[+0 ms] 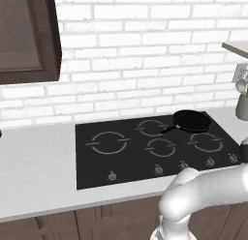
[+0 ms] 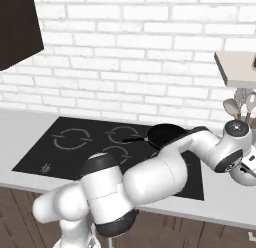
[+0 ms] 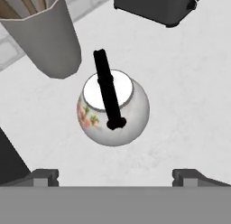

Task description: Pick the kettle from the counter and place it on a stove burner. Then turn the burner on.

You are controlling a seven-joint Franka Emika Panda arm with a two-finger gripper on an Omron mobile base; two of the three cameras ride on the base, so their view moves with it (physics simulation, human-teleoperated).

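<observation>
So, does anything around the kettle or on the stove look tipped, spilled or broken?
Nothing stands out. The kettle stands upright on the counter, its black handle across the lid, with no spill around it. The frying pan sits flat on the cooktop.

The white arm (image 2: pixel 150 177) reaches far right, its end effector (image 3: pixel 115 175) spread wide, pointing down.

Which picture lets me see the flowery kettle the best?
The hand view. It looks straight down on the kettle, so you see its white lid, black handle and flowers on the pale counter, beside a grey utensil holder. In the two base views I cannot make the kettle out.
</observation>
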